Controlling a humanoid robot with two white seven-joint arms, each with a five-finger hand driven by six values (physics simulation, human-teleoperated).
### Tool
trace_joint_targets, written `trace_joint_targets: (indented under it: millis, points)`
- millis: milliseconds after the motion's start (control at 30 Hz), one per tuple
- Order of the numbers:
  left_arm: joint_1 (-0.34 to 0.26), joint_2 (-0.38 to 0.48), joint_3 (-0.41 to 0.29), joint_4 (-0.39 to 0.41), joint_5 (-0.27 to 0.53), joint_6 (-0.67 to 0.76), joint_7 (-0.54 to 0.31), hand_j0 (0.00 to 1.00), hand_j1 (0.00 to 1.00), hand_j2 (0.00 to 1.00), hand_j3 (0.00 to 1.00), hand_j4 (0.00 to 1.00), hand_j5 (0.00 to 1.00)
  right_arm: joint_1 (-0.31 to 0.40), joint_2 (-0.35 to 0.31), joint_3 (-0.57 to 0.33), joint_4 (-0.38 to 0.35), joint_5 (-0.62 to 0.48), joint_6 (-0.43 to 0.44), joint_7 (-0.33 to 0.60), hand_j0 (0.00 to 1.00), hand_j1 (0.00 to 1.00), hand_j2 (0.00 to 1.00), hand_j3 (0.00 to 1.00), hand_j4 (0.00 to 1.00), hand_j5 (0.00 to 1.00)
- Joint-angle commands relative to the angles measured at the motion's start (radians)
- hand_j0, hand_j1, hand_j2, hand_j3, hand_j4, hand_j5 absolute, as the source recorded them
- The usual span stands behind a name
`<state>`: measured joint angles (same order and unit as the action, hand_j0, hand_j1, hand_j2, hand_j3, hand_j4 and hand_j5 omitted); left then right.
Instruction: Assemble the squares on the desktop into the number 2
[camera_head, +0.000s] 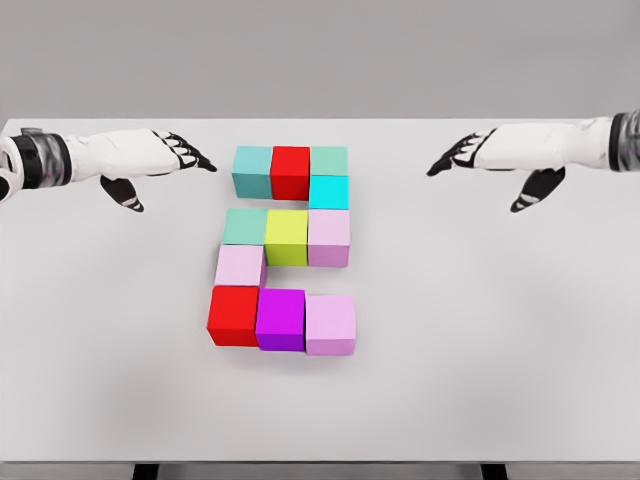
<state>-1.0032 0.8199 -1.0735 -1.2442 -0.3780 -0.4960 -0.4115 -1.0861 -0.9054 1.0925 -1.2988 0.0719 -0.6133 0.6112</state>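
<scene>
1. Head view: eleven coloured cubes are seen laid out mid-table on the plain white desktop, already reading as a blocky 2.
2. The top bar is formed by a teal cube, a red cube and a pale green cube; a cyan cube is set just below the last as the right-hand drop.
3. The middle bar is made of a mint cube, a yellow-green cube and a lilac cube; a pale pink cube sits below the mint one as the left-hand drop.
4. The base is made by a second red cube, a magenta cube and a light lavender cube.
5. The left hand is held above the table left of the figure, fingers spread, nothing gripped; the right hand mirrors it on the right, equally empty.
6. The step in hand is judged to be checking and tidying: slight skews are noticed, so any correction is best made by a gentle nudge on one cube's outer face, with neighbours left undisturbed.
7. A sweeping approach should be avoided, since a touching row could be pushed out of line.
</scene>
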Motion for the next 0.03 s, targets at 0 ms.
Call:
trace_joint_targets:
  millis: [0]
  points:
    - [0.000,0.001,0.001,0.008,0.004,-0.001,0.000,1.00,1.00,1.00,1.00,1.00,1.00,0.000,-0.003,-0.006,0.015,-0.023,0.002,0.000,1.00,1.00,1.00,1.00,1.00,1.00]
